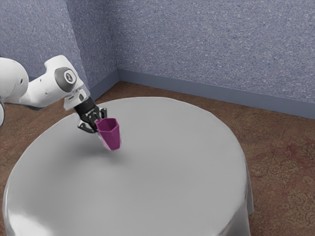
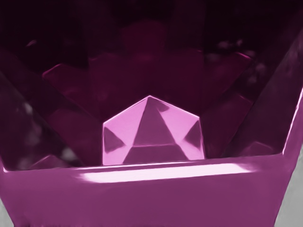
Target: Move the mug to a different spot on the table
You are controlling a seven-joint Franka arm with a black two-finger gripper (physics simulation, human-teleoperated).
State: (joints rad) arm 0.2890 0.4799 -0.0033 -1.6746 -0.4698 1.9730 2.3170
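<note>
Gripper (image 1: pixel 98 126) partly behind tilted mug (image 1: pixel 111 133)

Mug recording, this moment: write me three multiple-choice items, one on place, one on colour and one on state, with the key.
1. Where is the mug?
A. At the table's edge on the exterior view's right
B. Over the table, toward the exterior view's left, at the gripper
C. On the brown floor

2. What colour is the mug?
A. Green
B. White
C. Magenta

3. How does the mug stand?
A. Tilted, with the gripper at its rim
B. Upright and alone, the gripper far away
C. Upside down on the table

Key:
1 B: the exterior view shows it over the grey tabletop's left part, right beside the gripper.
2 C: both views show magenta walls.
3 A: its rim leans toward the gripper while its base points down toward the exterior view's right.
</note>
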